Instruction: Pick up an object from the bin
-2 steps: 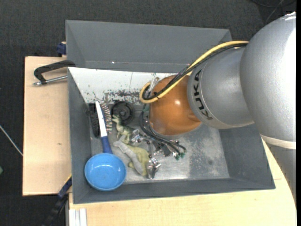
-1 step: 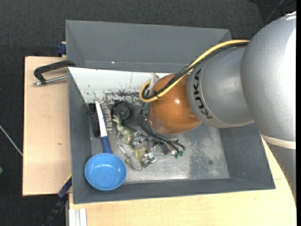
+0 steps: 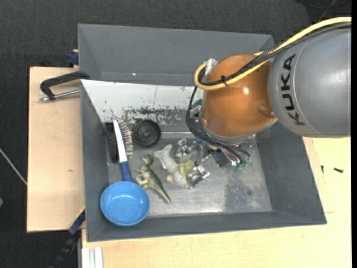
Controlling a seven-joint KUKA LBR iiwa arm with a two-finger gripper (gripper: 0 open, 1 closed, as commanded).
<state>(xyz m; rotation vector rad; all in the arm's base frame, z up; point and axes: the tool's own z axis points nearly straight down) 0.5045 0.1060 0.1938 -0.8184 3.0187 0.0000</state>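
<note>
Claw (image 3: 198, 162): low in the middle of the bin, under the arm's orange cover (image 3: 234, 96). Its metal parts show just above the bin floor.
Claw state: cannot tell whether it is released or clenched, as the cover and the clutter hide too much. Nothing can be seen held in it.
Under the claw: a small heap (image 3: 181, 162) of loose bits in the centre of the floor, and the claw's metal parts run into it. Whether they touch cannot be told.
Heap, nearest pieces: a clear crumpled piece (image 3: 166, 157) on its left side and a pale yellow piece (image 3: 184, 168) just beside that.
Green dinosaur (image 3: 152, 180): lies on the floor left of the heap, close to it, well clear of the claw.
Blue scoop (image 3: 125, 204): in the near left corner, its handle running up along the left wall.
Black brush (image 3: 110, 142): beside that handle, against the left wall.
Black round part (image 3: 147, 133): near the back, between the brush and the claw.
Bin (image 3: 290, 177): grey metal with sloped walls.
</note>
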